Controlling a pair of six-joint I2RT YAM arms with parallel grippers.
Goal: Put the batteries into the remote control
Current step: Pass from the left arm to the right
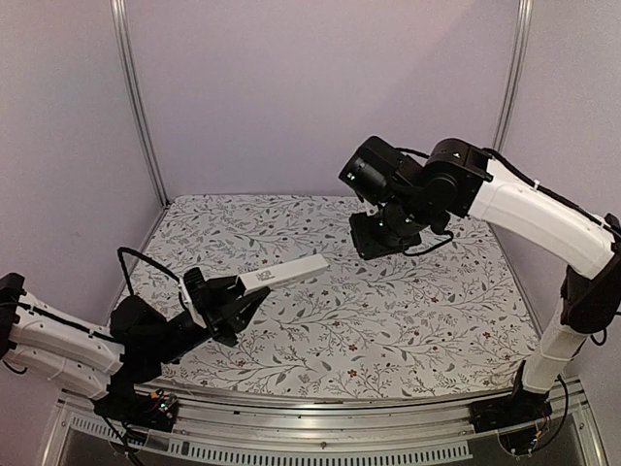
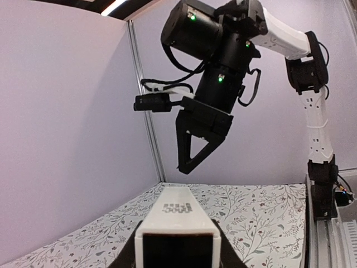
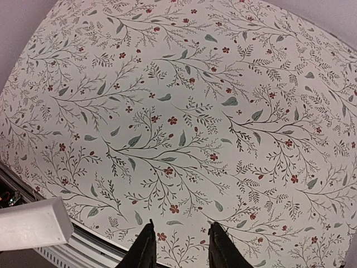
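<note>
Surface point(image 1: 388, 320): covered edge to edge by a pale cloth printed with grey-green leafy sprigs and small red flowers, lying flat. Plain lilac wall panels point(image 1: 291, 97) close in the surface at the back and on both sides. Slim metal posts point(image 1: 136, 97) rise at its two back corners. A slotted aluminium rail point(image 1: 320, 442) runs along its near edge. A bright light strip point(image 2: 113, 6) shows above the wall tops.
</note>
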